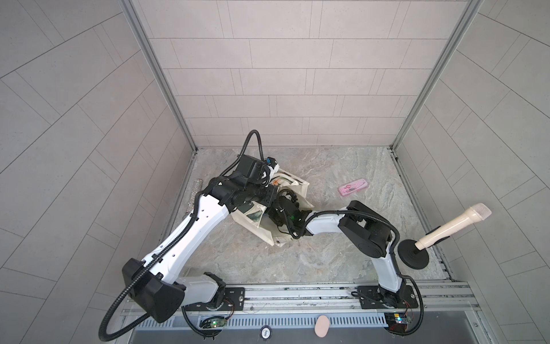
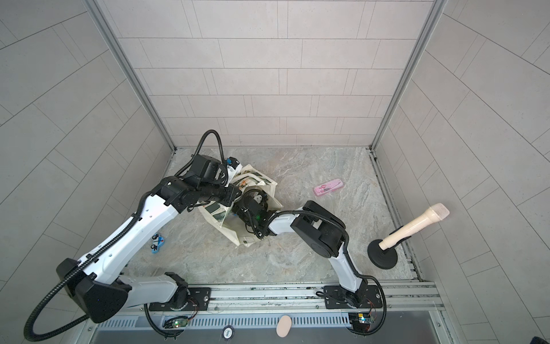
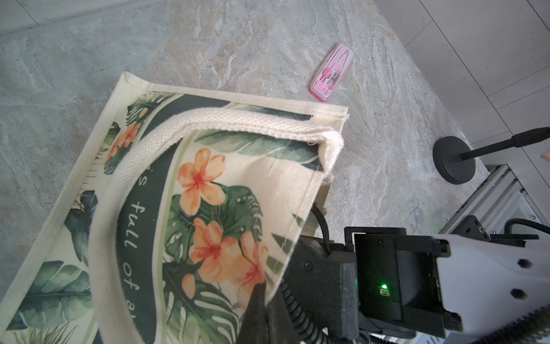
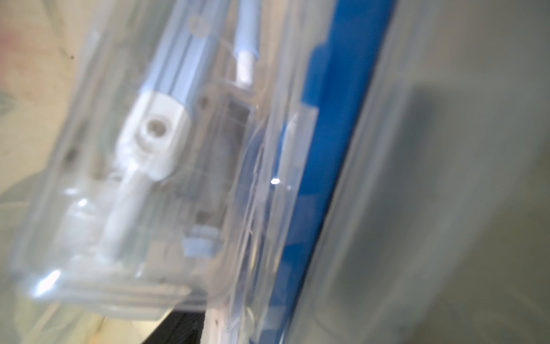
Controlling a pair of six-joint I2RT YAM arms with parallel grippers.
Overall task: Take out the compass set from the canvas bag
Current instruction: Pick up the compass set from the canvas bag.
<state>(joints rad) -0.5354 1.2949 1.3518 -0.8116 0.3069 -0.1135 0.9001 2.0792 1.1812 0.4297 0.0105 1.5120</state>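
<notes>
- The compass set (image 4: 166,155) is inside the canvas bag (image 1: 294,186), right in front of the R claw (image 2: 253,199). It's so near that it fills the R wrist view.
- It's a clear hard box w/ a blue-and-white compass inside. The view is blurry, so the blue strip on it may be its base.
- It should be light and stiff. It won't squash, but the shiny plastic looks slippy.
- Best spot to hold: flat top and flat bottom, at the end closest to the claw. Not on a corner, or it can pop out.
- Squeeze soft, since a hard pinch could crack the lid or flip it open.
- The bag is soft cloth. It flops and can snag the box on the way out.
- R claw: it's deep in the bag's mouth and its tips don't show in any pic. I can't tell if it's open or has the box.
- R arm (image 1: 324,222): low, elbow bent, reaching flat along the table into the bag.
- L claw (image 3: 259,300): clenched on the edge of the bag's top flap. It holds the flap up off the lower side. That makes a gap, and the R claw is just under it.
- L arm (image 1: 205,217): stretched far out over the bag.
- A pink case (image 1: 354,186) lies out on the table, well apart from both claws.
</notes>
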